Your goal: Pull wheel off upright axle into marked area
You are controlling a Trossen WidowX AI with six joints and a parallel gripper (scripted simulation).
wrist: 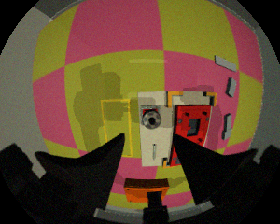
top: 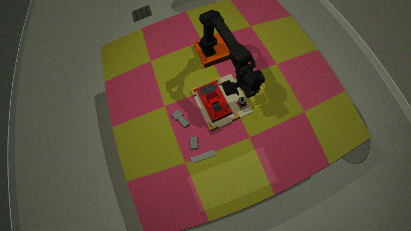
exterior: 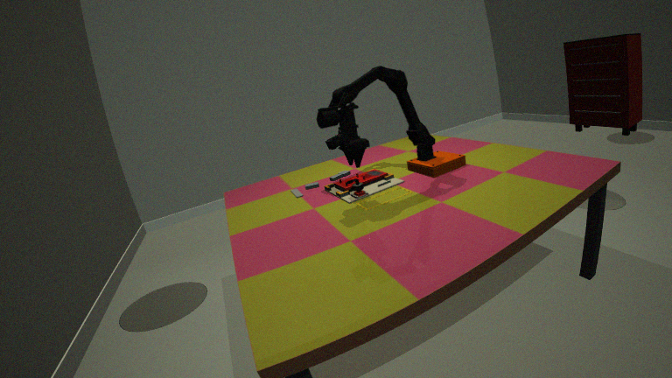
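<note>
The black robot arm (exterior: 391,87) bends over from its orange base block (top: 212,53) and points its black two-finger gripper (exterior: 356,159) straight down. The gripper hangs in the air above the pale flat board (top: 229,86), well above everything. Its fingers stand partly apart with nothing between them.

The small grey round wheel (wrist: 151,119) sits on its upright axle, on a little red block (top: 242,104) at one corner of the pale board. In the wrist view the wheel shows in the gap between the two fingers, far below them.

Just beside the board, on a yellow-green square of the checkered pink and yellow-green table top (exterior: 317,299), is the marked area, a thin yellow outlined box (top: 259,99). Nothing lies inside it; the arm's shadow falls over it.

A red flat tray with cut-out holes (top: 214,100) lies on the pale board, next to the wheel's block. Orange corner pieces (top: 213,126) sit at the board's edges. What is in the tray's holes is too small to tell.

Three or four grey flat bars (top: 203,156) lie on the table, apart from the board, on the side away from the marked area.
</note>
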